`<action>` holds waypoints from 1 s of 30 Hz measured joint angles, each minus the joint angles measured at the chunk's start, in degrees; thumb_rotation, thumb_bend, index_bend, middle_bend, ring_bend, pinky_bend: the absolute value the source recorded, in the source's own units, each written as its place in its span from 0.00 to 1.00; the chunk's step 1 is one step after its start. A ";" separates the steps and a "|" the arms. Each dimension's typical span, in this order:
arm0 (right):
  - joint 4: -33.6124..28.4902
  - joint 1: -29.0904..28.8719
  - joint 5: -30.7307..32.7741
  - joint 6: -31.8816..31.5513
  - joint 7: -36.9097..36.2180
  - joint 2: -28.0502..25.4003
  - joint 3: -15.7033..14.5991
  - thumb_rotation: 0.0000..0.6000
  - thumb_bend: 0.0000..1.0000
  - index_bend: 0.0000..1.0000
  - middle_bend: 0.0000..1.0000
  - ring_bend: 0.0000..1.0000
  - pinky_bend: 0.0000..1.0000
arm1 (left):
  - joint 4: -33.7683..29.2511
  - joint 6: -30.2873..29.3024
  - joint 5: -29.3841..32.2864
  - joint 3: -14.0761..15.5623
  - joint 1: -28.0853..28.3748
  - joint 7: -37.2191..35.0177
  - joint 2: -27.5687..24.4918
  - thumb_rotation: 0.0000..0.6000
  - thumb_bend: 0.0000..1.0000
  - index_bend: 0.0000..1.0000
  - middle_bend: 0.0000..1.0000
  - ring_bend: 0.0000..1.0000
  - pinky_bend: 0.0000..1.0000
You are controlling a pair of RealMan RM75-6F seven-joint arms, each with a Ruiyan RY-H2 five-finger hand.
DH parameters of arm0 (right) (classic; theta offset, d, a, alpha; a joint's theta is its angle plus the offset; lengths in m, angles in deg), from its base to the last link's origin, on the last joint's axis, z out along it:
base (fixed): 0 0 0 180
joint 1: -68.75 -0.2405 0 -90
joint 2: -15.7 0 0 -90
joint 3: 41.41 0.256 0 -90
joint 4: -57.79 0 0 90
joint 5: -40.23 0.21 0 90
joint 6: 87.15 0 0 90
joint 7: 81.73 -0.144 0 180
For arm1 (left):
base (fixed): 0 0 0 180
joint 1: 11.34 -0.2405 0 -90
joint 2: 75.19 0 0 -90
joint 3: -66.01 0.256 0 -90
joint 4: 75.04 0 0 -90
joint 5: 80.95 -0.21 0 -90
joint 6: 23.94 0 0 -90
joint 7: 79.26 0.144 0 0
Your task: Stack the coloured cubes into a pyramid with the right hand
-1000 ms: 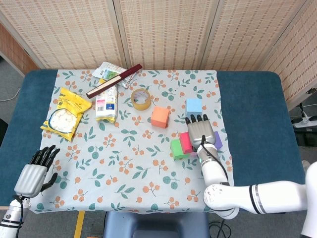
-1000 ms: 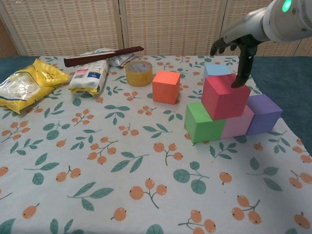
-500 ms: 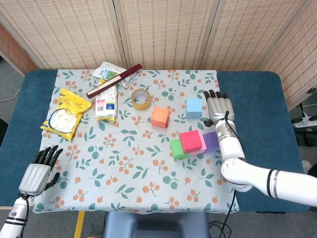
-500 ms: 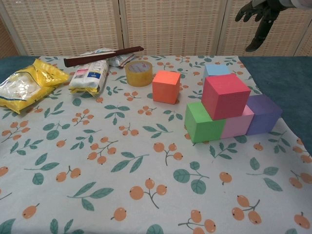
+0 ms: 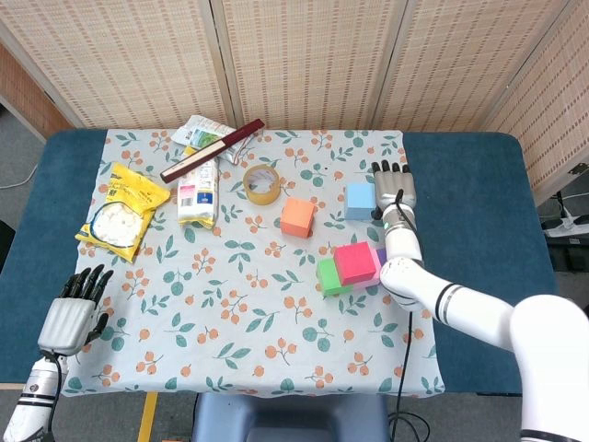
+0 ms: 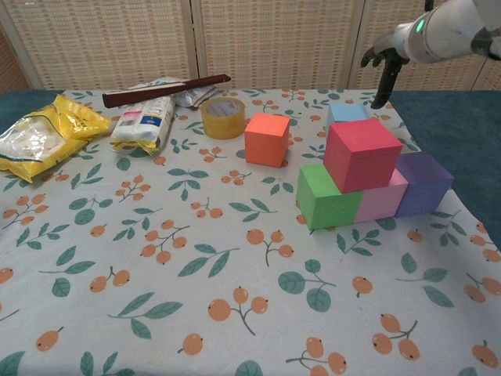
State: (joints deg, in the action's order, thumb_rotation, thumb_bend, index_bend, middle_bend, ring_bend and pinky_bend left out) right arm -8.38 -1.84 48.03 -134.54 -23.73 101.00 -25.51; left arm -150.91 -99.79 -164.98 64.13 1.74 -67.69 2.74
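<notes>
Sat in a row on the floral tablecloth [image 6: 196, 258]: green cube [image 6: 321, 196], pink cube [image 6: 380, 197], purple cube [image 6: 425, 182], each touching its neighbour. Rested atop the green and pink pair, turned slightly askew: red cube [image 6: 362, 153]. Lay just behind the stack, near the cloth's far right corner: light blue cube [image 5: 360, 199]. Stood apart to the left of the stack, beside the roll of yellow tape [image 5: 262, 184]: orange cube [image 5: 297, 217].

Hovered above the table just right of the light blue cube, beyond the stack and touching none of the cubes: right hand [image 5: 393, 186]. Held nothing, with fingers apart and extended toward the far edge in the head view, hanging downward in the chest view. Ran back from that hand past the right end of the stack toward the near right: white forearm [image 5: 442, 295].

Rested low at the near left edge of the table, well apart from every cube: left hand [image 5: 69, 311], empty, fingers spread and pointing away.

Lay at the far left of the cloth: yellow snack bag [image 5: 120, 210], white packet [image 5: 198, 190], and a dark brown stick [image 5: 212, 150] laid across the packets.
</notes>
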 measured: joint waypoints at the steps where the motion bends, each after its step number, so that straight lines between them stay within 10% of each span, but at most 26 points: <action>1: 1.95 -0.31 0.21 0.83 0.29 1.31 -0.19 1.00 0.19 0.00 0.00 0.00 0.00 | 0.09 0.01 0.10 -0.05 0.02 0.04 0.06 1.00 0.44 0.00 0.00 0.00 0.15; 15: 24.36 -2.53 1.59 9.75 3.78 15.33 -0.36 1.00 0.19 0.02 0.00 0.00 0.00 | 1.22 1.49 2.33 -0.66 0.49 0.87 0.73 1.00 0.44 0.00 0.00 0.00 0.15; 24: 33.88 -2.85 -0.11 12.07 4.79 21.26 2.43 1.00 0.19 0.46 0.04 0.00 0.06 | 1.48 1.54 2.89 -0.85 0.59 1.08 0.82 1.00 0.44 0.00 0.00 0.00 0.15; 30: 38.40 -2.96 -2.97 12.23 3.94 24.33 5.76 1.00 0.19 0.58 0.11 0.00 0.13 | 1.33 1.28 2.76 -0.78 0.56 0.82 0.69 1.00 0.44 0.00 0.00 0.00 0.15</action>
State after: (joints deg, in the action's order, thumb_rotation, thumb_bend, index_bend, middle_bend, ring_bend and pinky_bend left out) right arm 30.03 -4.81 45.06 -122.31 -19.79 125.34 -19.76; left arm -149.57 -98.52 -162.21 63.34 2.30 -66.87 3.43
